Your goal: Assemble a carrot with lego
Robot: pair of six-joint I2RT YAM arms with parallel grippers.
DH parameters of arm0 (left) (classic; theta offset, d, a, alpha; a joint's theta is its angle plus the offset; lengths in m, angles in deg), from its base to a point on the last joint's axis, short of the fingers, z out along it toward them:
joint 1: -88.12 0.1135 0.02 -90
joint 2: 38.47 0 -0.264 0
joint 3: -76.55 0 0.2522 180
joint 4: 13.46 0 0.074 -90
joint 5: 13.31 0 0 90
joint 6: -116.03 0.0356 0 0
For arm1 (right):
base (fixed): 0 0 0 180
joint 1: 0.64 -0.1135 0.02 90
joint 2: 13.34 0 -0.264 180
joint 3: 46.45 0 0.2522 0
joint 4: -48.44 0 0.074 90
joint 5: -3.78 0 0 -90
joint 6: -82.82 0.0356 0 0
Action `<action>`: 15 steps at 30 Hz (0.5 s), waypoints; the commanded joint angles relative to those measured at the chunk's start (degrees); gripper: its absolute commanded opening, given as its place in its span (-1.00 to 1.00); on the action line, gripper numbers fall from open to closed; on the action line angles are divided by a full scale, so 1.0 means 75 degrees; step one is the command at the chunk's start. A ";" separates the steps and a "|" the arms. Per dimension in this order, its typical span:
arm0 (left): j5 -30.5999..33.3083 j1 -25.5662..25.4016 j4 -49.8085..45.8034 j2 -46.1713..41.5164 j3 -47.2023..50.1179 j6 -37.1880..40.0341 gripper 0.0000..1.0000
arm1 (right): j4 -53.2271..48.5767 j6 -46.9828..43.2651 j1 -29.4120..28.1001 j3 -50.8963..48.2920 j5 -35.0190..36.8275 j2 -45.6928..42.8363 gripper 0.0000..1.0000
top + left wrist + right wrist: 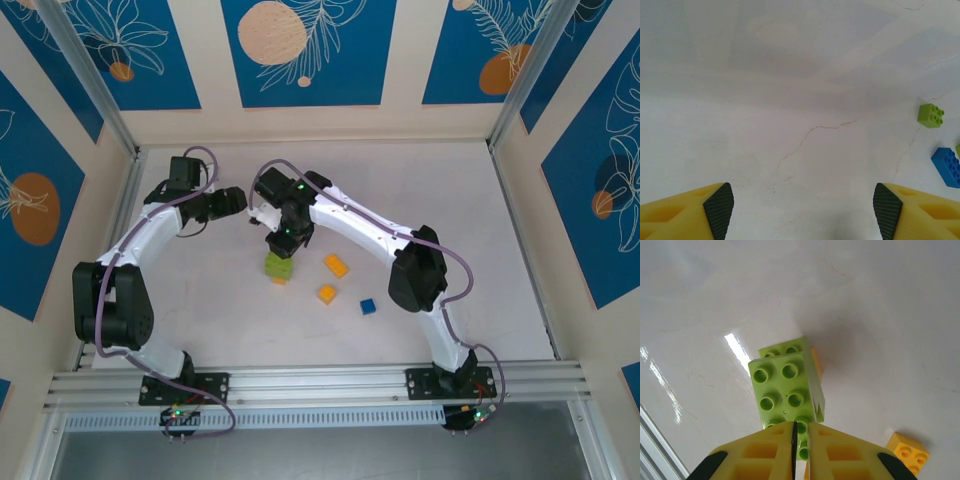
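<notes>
A stack of lime green lego (280,266) stands mid-table on an orange brick (279,281). From the right wrist, its studded top (786,387) is close below the camera, with an orange edge (816,360) showing behind it. My right gripper (283,240) (801,440) is shut, its fingers side by side right over the near end of the green top, holding nothing. My left gripper (240,198) (802,210) hangs open over bare table to the left, nothing between its pads.
Two loose orange bricks (336,265) (326,293) and a blue brick (368,306) lie right of the stack. One orange brick (907,448) shows by the right fingers. A small green brick (931,115) and a blue brick (946,166) lie at the right of the left wrist view.
</notes>
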 commanded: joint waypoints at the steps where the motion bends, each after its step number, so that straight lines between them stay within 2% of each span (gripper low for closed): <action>1: -0.0173 0.0121 0.0159 -0.0122 0.0053 -0.0040 0.53 | -0.0198 0.0081 -0.0031 0.0028 -0.0314 0.0065 -0.68; 15: -0.0164 0.0121 0.0164 -0.0134 0.0086 -0.0034 0.53 | -0.0301 0.0047 -0.0136 0.0132 -0.0494 0.0288 -0.67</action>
